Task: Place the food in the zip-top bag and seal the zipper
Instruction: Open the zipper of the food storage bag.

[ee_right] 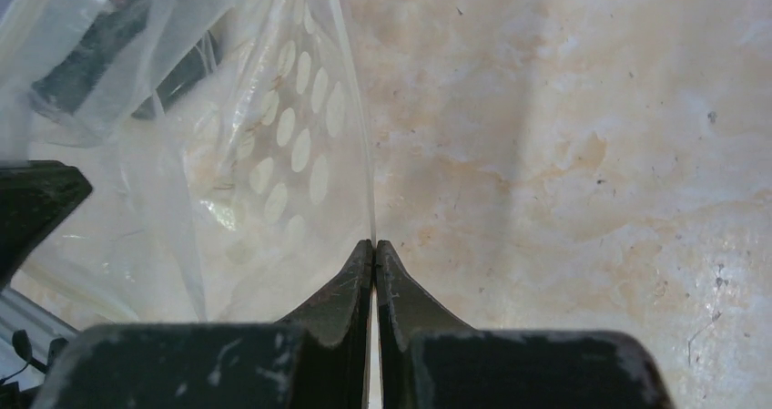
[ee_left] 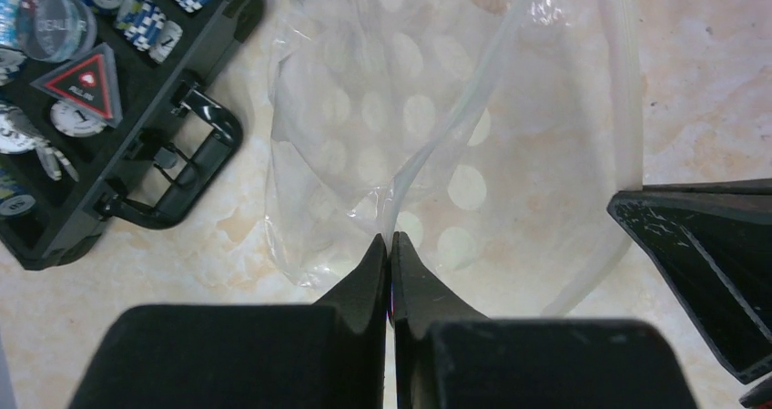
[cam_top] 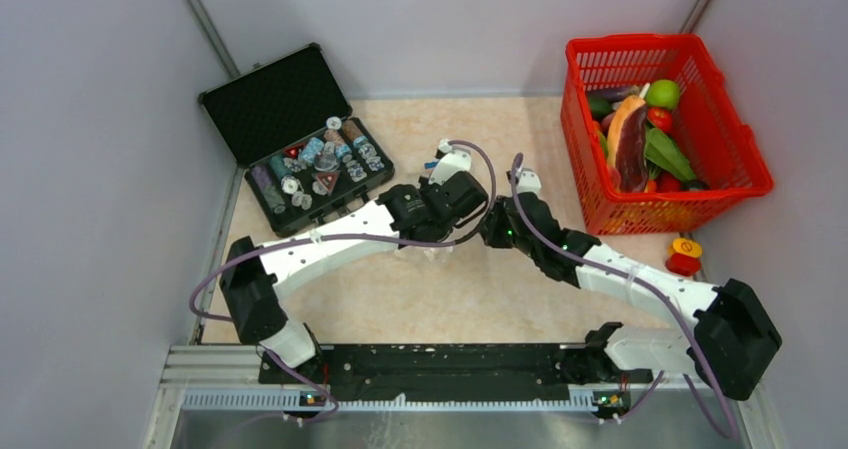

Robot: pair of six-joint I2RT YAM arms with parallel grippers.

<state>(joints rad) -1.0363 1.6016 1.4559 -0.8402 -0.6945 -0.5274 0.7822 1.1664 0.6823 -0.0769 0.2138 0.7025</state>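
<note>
Both claws clenched: my left claw [ee_left: 391, 243] and right claw [ee_right: 374, 245] each pinch an edge of the zip-top bag [ee_left: 364, 99] over the bench [cam_top: 420, 299], presumably to spread its mouth; food [cam_top: 640, 139] sits apart in the red basket [cam_top: 735, 159].

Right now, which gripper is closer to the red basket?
Right. The right gripper is mid-table, left of the basket; the left gripper is beside it, farther left, toward the black case.

My fingers [ee_left: 364, 281]: black, scuffed. My arms [cam_top: 330, 244]: white with black joints. Bag [ee_left: 382, 108]: clear, printed with whitish oval dots. Table [ee_right: 592, 154]: cream, marbled tan. Basket [cam_top: 720, 139]: red mesh. Case [cam_top: 270, 99]: black. Chips [ee_left: 150, 28]: blue-and-white striped. Food [cam_top: 662, 93]: green, red, orange.
</note>
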